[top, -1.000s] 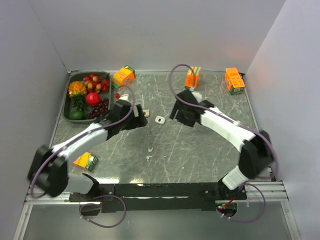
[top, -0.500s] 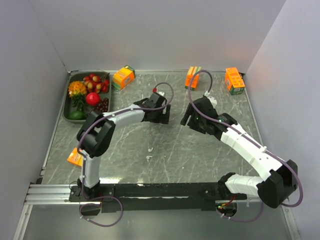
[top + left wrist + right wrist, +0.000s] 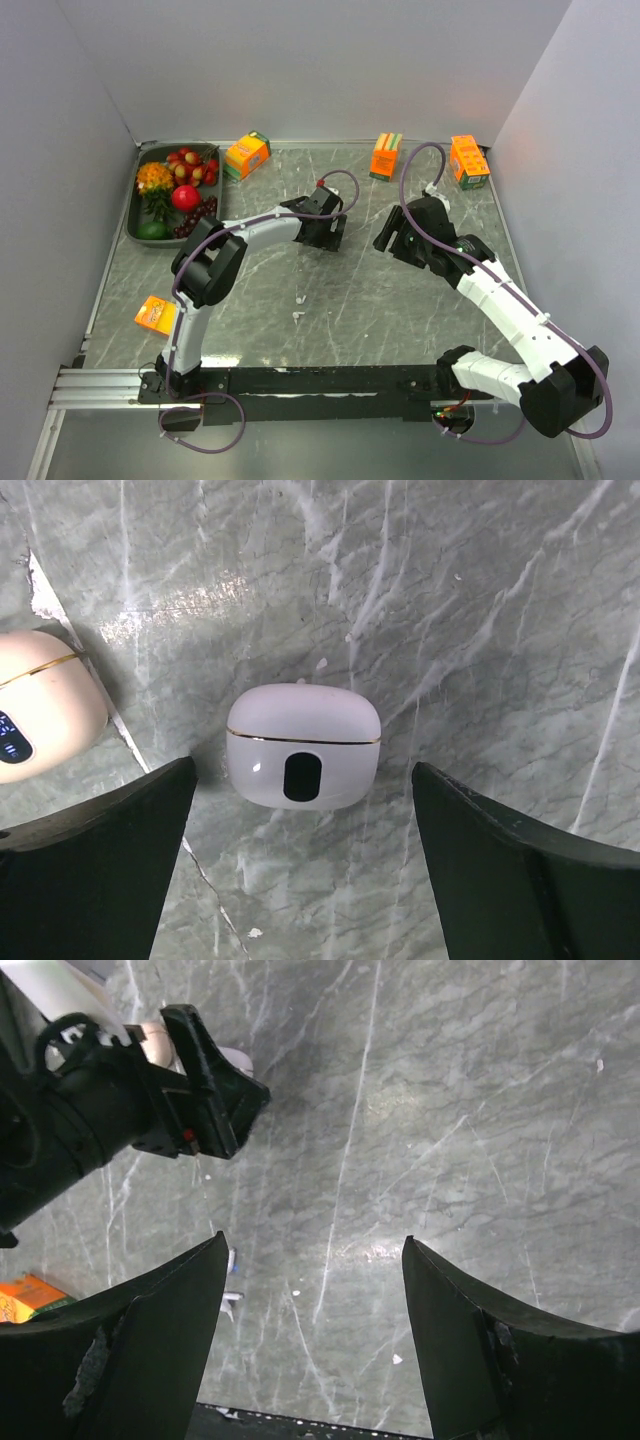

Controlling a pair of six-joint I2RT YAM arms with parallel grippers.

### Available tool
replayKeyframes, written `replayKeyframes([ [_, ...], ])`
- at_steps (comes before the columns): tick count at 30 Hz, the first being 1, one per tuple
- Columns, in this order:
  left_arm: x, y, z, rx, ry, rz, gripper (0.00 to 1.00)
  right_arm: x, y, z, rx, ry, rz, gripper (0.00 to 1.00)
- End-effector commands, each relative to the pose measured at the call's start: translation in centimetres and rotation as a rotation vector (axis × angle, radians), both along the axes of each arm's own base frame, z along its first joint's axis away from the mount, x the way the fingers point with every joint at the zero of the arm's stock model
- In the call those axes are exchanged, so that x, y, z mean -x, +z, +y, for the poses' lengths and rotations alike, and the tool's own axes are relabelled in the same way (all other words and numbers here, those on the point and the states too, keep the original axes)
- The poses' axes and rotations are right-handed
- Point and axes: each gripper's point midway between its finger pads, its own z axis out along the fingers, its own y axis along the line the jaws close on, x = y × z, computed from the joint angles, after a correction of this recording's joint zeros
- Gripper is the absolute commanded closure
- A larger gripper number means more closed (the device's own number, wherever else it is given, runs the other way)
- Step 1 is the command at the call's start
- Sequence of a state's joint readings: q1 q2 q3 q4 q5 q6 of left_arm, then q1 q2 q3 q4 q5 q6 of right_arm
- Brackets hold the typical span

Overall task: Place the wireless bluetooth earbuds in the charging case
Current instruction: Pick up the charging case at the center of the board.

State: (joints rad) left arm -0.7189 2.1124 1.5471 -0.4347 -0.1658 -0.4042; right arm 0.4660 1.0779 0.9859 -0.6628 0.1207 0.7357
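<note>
A tan charging case (image 3: 40, 720) with a dark spot lies at the left edge of the left wrist view. A shut white case (image 3: 303, 748) with a dark oval lies beside it. My left gripper (image 3: 303, 772) is open just above the table, with the white case just ahead of the gap between its jaws and touching neither. In the top view my left gripper (image 3: 325, 232) hides both cases. Two tiny white earbuds (image 3: 298, 307) lie on the table nearer the arm bases; they also show in the right wrist view (image 3: 229, 1280). My right gripper (image 3: 395, 236) is open and empty (image 3: 312, 1240).
A dark tray (image 3: 133, 210) of toy fruit stands at the back left. Orange cartons stand at the back (image 3: 247, 153), (image 3: 385, 155), (image 3: 468, 160), and one lies at the near left (image 3: 155, 314). Grey walls close three sides.
My left arm has moved right and down, over the two cases. My right arm has drawn back to the right, away from them.
</note>
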Motion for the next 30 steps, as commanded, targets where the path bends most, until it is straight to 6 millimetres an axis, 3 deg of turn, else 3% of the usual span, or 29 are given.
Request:
replayKeyframes([
  [1, -0.5, -0.3, 0.1, -0.041, -0.02, -0.002, 0.07, -0.3, 0.2, 0.1, -0.03, 0.018, -0.026, 0.22],
  [23, 0.4, -2.4, 1.0, -0.126, -0.076, 0.035, 0.39, -0.4, -0.1, -0.7, -0.034, -0.006, -0.037, 0.22],
  [26, 0.6, -2.4, 1.1, -0.123, -0.079, 0.035, 0.5, -0.3, 0.0, -0.7, -0.039, -0.005, -0.039, 0.22],
  [29, 0.8, -1.8, 1.4, -0.11, -0.071, 0.012, 0.81, -0.2, 0.4, -0.6, -0.049, -0.006, -0.043, 0.22],
  [30, 0.7, -1.4, 1.5, -0.107, -0.062, -0.005, 0.99, -0.2, 0.6, -0.6, -0.053, -0.003, -0.048, 0.22],
])
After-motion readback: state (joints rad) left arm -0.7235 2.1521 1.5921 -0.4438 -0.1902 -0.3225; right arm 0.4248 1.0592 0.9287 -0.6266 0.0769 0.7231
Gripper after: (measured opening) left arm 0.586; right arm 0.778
